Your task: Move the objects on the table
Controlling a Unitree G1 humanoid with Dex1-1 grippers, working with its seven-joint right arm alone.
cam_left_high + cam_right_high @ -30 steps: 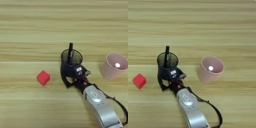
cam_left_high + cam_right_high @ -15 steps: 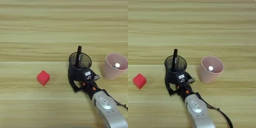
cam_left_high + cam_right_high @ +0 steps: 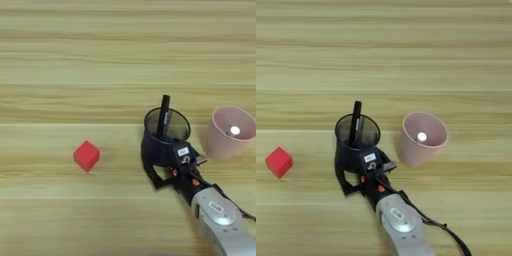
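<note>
The black mesh pen cup [image 3: 166,138] stands upright near the worktop's [image 3: 100,60] middle, open mouth up, its black pen [image 3: 163,116] leaning slightly far-right. The pincer [image 3: 162,165] clasps the cup's near wall, which hides one finger. Left lies the red cube [image 3: 86,155]; right stands a pink cup [image 3: 422,138] holding a small white ball [image 3: 421,136].

My forearm [image 3: 222,225] is a rounded silver shell with a small white label; my gripper [image 3: 162,162] is black, flecked orange, and a black cable trails behind.
</note>
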